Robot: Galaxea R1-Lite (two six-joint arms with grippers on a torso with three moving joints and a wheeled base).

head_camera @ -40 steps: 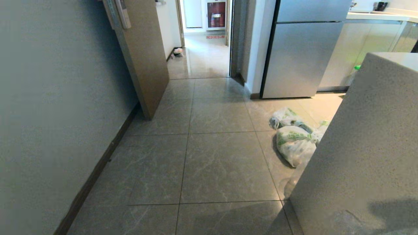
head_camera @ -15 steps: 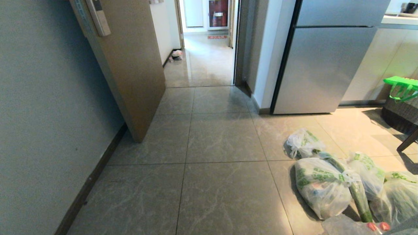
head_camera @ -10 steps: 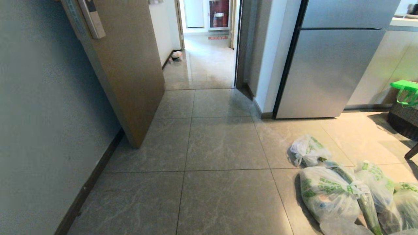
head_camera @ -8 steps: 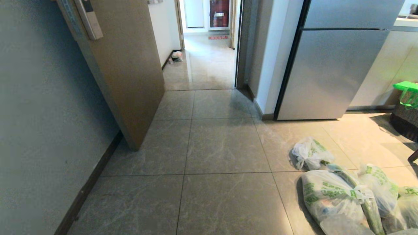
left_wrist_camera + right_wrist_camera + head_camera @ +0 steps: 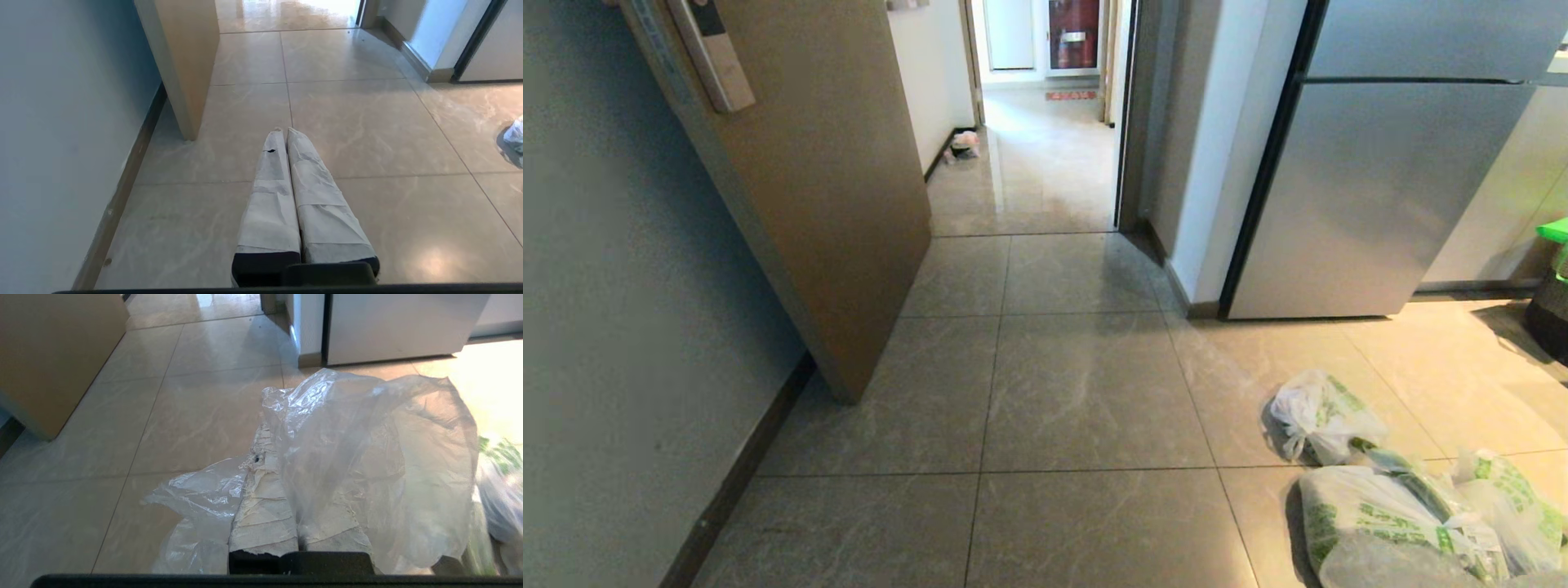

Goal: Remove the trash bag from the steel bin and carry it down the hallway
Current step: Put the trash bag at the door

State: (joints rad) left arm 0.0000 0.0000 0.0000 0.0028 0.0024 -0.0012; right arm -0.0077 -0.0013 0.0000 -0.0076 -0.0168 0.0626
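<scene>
Stretching ahead past the open door (image 5: 825,188) and fridge (image 5: 1372,188), the hallway (image 5: 1045,155) floor carries tied white bags (image 5: 1327,412); right gripper (image 5: 271,435) is clamped on the trash bag (image 5: 367,457), draped over it; left gripper (image 5: 284,130) closed, empty

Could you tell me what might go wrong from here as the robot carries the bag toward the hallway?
The trash bag billows loosely around the shut right gripper, so a thin pinch might slip. The open door narrows the way into the hallway. The tied bags lie close on the right.
</scene>
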